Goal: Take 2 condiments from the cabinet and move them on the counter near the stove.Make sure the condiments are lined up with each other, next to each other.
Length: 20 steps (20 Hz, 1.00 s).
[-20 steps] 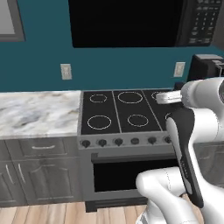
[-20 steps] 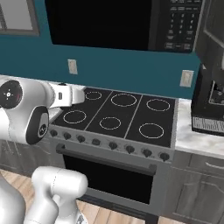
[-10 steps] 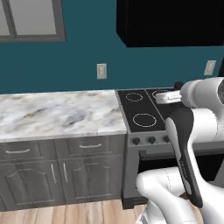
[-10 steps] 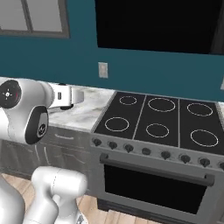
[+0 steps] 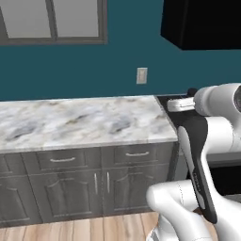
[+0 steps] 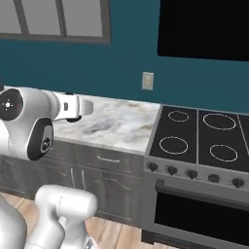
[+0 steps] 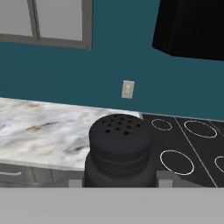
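Shaker (image 7: 119, 151), squat black cylinder with a holed top, sits right in front of the hand camera at 6 o'clock, flanked low on both sides by the gripper (image 7: 119, 179); finger tips (image 7: 162, 178) show at its base, so the jaws are clamped on the shaker, held above the counter. In the right base view the hand (image 6: 73, 107) juts out at 9 o'clock from the white arm, a dark bit under it, too small to tell. In the left base view the hand (image 5: 181, 104) is at 3 o'clock, partly hidden by the arm.

Counter (image 5: 80, 120), white-grey marble with darker veins, runs from 9 o'clock toward centre in the left base view, over grey drawers (image 5: 63, 160) with metal handles. In the hand view its surface (image 7: 43, 131) lies past the shaker at 9 o'clock.

Stove (image 6: 199, 138), black glass with thin white ring burners, touches the counter's right end; knobs (image 6: 170, 170) line its front edge. In the hand view it is at 3 o'clock (image 7: 188, 148).

Further back: teal wall, wall outlet (image 6: 147, 80) at 12 o'clock above the counter-stove seam, grey-paned window (image 5: 52, 21) at 11 o'clock, black microwave (image 6: 204, 26) at 1 o'clock over the stove.
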Tool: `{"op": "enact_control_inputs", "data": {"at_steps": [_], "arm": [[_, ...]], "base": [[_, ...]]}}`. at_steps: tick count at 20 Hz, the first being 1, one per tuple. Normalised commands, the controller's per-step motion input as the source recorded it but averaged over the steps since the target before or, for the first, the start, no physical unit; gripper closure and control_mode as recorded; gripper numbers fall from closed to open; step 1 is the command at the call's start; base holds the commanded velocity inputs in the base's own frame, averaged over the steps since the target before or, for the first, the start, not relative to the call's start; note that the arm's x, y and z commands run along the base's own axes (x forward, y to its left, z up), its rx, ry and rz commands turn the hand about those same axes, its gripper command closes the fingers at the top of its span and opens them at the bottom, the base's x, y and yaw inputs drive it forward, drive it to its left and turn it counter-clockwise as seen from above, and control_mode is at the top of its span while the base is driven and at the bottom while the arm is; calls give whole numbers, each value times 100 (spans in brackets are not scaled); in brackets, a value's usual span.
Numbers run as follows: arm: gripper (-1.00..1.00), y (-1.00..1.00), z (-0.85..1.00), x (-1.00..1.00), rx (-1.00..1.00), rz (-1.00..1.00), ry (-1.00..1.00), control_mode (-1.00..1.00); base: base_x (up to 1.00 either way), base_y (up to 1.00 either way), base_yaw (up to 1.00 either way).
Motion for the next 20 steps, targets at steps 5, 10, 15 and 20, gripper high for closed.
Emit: {"op": "enact_control_inputs", "data": {"at_steps": [5, 10, 15, 20], "arm": [[100, 0, 0, 0, 0, 0, 0, 100], [100, 0, 0, 0, 0, 0, 0, 100], [100, 0, 0, 0, 0, 0, 0, 100], [100, 0, 0, 0, 0, 0, 0, 100]], "base": [[26, 80, 0], [69, 51, 0], [94, -9, -5], [76, -6, -7]]}}
